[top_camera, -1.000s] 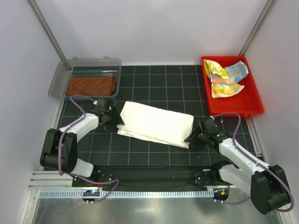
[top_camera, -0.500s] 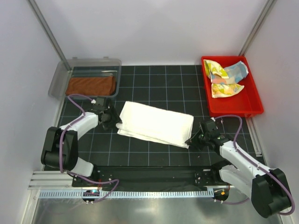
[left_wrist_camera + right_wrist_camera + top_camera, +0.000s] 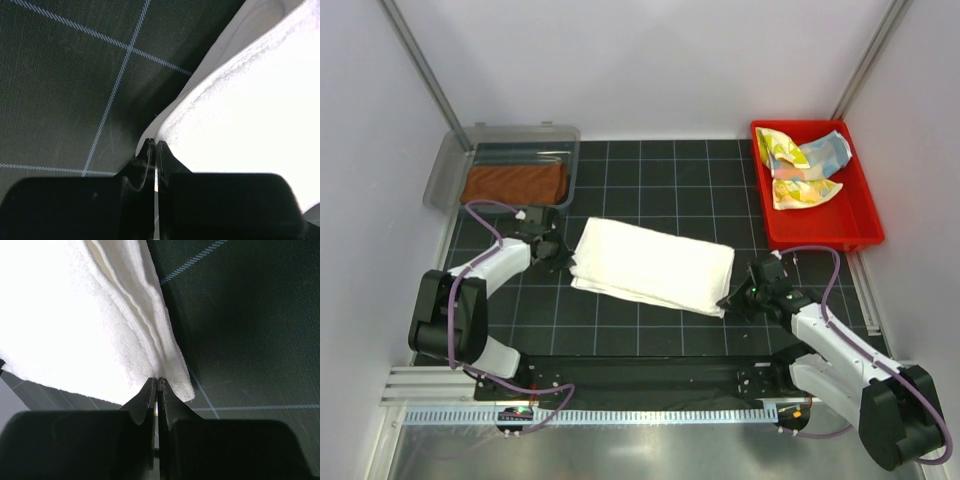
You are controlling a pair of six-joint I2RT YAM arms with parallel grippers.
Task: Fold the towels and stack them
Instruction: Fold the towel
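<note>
The black gridded mat (image 3: 650, 180) carries everything, and I take the large white terry towel (image 3: 653, 266), lying folded lengthwise at its middle, as my reference. Beyond that towel and to its left sits a clear plastic bin (image 3: 520, 130) with a folded rust-brown cloth towel (image 3: 515, 183) inside. Beyond it to the right, a red plastic tray (image 3: 825, 240) holds the crumpled pastel-patterned towels (image 3: 800, 165).

My left gripper (image 3: 154, 144) is at the white towel's left end, fingers pressed together with the cloth edge pinched between them. My right gripper (image 3: 156, 380) is clamped the same way on the near right corner, biting several layers.

I judge this to be the lengthwise fold. I'd lift both ends evenly, just clear of the mat, keeping the layers from sliding apart. Then I'd bring the upper layer's near edge onto the lower one's and align the edges before letting go.
</note>
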